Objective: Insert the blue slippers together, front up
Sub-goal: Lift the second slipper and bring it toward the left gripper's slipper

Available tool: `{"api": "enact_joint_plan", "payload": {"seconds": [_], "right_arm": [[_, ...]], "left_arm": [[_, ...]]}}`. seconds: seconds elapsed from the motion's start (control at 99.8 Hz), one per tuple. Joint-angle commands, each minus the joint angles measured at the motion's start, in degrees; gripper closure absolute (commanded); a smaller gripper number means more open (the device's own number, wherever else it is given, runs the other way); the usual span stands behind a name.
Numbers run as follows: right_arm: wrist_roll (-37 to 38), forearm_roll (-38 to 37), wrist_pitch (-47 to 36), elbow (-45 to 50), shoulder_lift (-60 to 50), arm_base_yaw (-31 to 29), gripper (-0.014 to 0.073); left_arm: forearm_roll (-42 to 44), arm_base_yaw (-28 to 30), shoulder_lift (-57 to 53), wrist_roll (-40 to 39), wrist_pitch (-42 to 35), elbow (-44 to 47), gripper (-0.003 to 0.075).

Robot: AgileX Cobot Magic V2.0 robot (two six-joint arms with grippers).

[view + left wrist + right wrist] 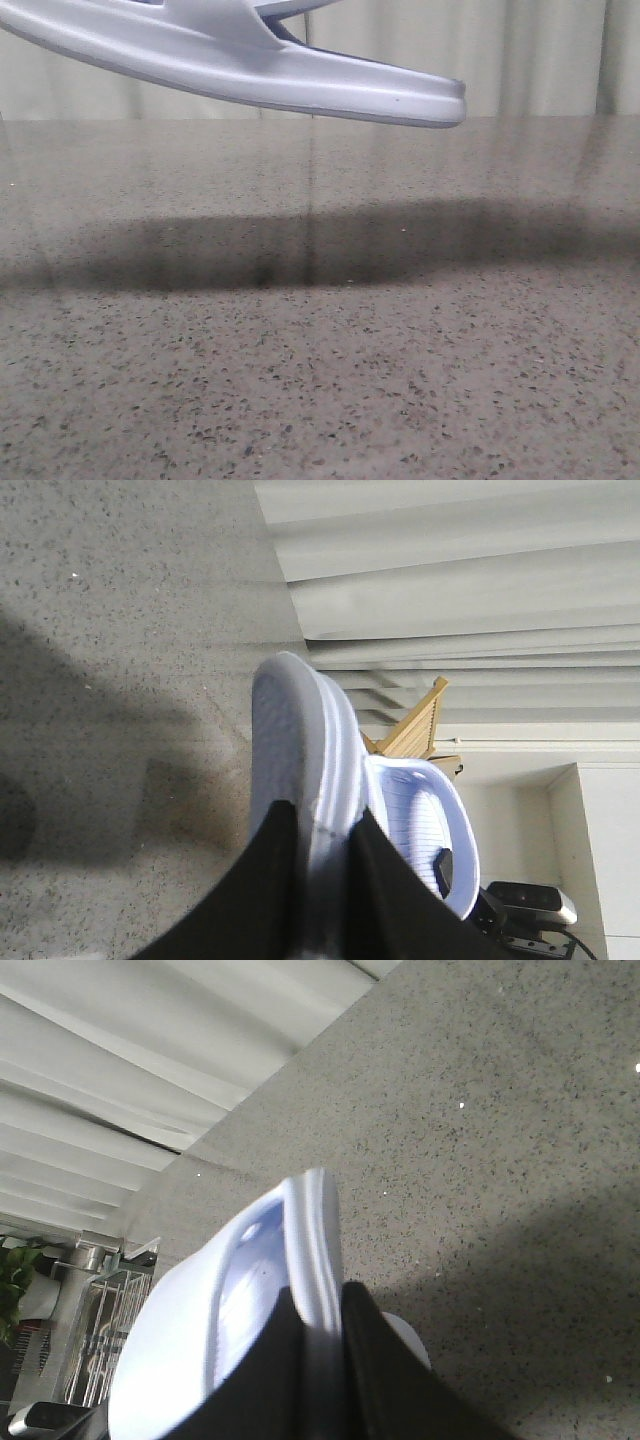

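Two pale blue-white slippers are held in the air above the speckled table [320,380]. In the front view one slipper [250,70] lies lengthwise across the top, its end pointing right; a sliver of the other [290,8] shows above it. No gripper shows in that view. My left gripper [323,818] is shut on the sole edge of one slipper [300,730]. The other slipper's ribbed footbed [415,810] shows just behind it. My right gripper [318,1292] is shut on the edge of a slipper [312,1225], whose pale curved surface [170,1350] fills the view beside it.
The slippers cast a long dark shadow [300,250] on the table. A pale curtain [520,50] hangs behind the table's far edge. A wooden frame [415,725] lies beyond the table. A wire rack [90,1305] stands off the table's side.
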Motion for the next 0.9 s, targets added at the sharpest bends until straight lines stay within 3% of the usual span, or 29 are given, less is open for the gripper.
{"api": "enact_joint_plan", "payload": {"seconds": [0.0, 0.16, 0.561, 0.892], "right_arm": [[-0.93, 4.19, 1.98, -1.31, 0.0, -0.07, 0.0701], [-1.28, 6.21, 1.98, 1.23, 0.0, -0.07, 0.0701], [-10.2, 21.02, 0.7, 10.52, 0.0, -0.07, 0.0701], [-11.72, 22.0, 0.36, 11.51, 0.0, -0.07, 0.0701]], "left_arm": [[-6.57, -0.2, -0.11, -0.09, 6.83, -2.86, 0.0704], [-6.57, -0.2, -0.11, -0.09, 7.31, -3.87, 0.0704], [-6.57, -0.2, -0.11, -0.2, 7.63, -3.86, 0.0704], [-6.57, -0.2, -0.11, -0.52, 8.07, -3.86, 0.0704]]}}
